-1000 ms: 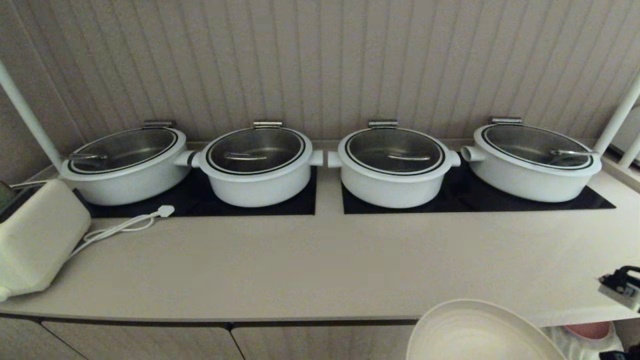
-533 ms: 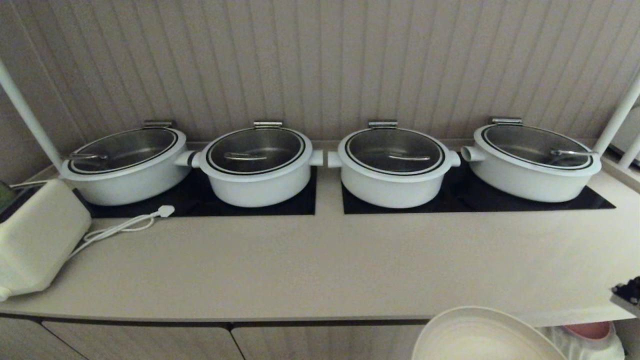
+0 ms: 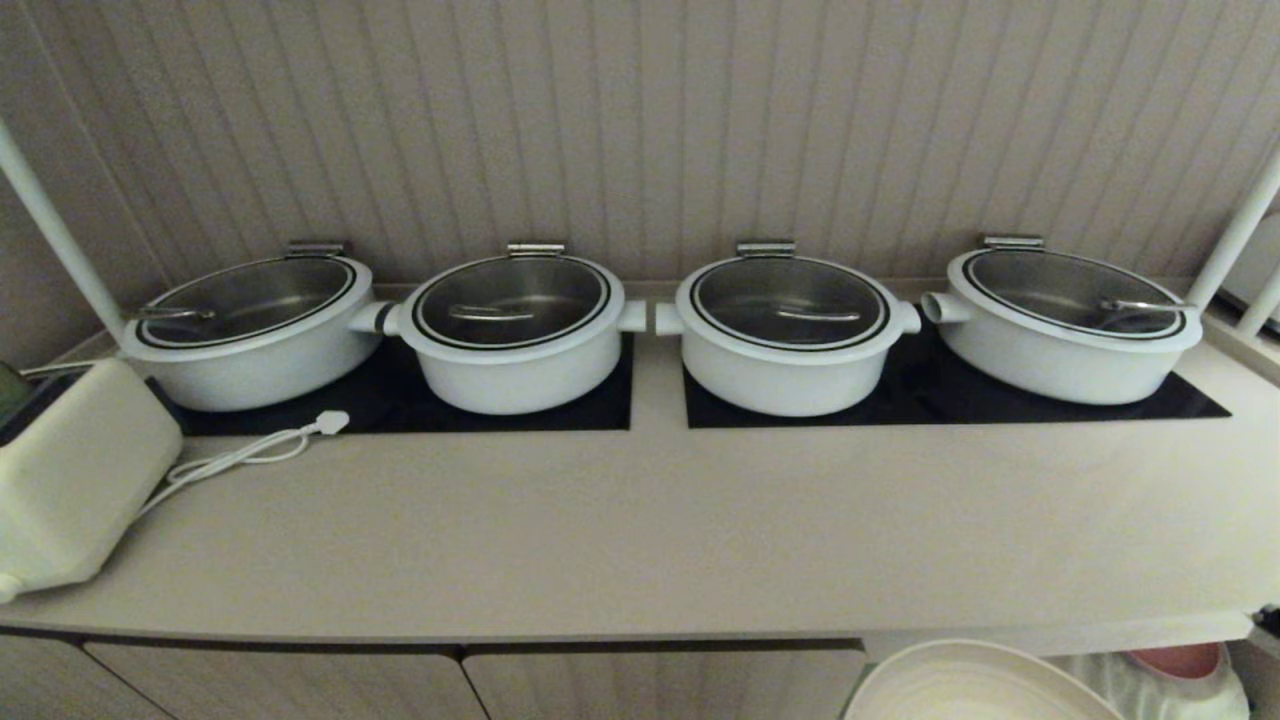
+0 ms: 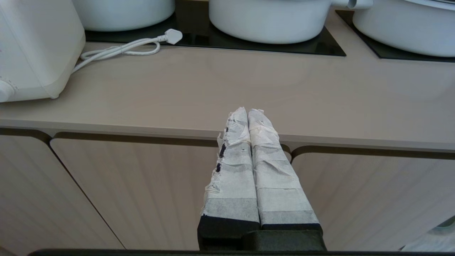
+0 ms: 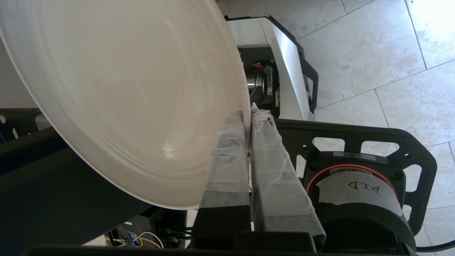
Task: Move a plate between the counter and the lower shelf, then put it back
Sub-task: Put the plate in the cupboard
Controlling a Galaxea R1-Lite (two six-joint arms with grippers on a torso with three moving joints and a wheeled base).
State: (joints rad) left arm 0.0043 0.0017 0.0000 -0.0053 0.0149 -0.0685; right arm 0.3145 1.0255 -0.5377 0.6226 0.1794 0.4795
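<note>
Cream plate pinched at its rim, held below the counter's front edge.

The right gripper (image 5: 249, 119) clamps the plate (image 5: 124, 92) by its rim, tilted above the tiled floor (image 5: 373, 53). The left gripper (image 4: 249, 115) hangs before the counter (image 4: 227, 92), fingers pressed together, empty.

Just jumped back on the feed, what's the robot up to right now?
The right gripper is shut on the rim of the plate, holding it in the air in front of the counter, below its front edge. The left gripper is shut and empty, parked in front of the cabinet doors. Four lidded white pots sit on the black hob panels behind.
</note>
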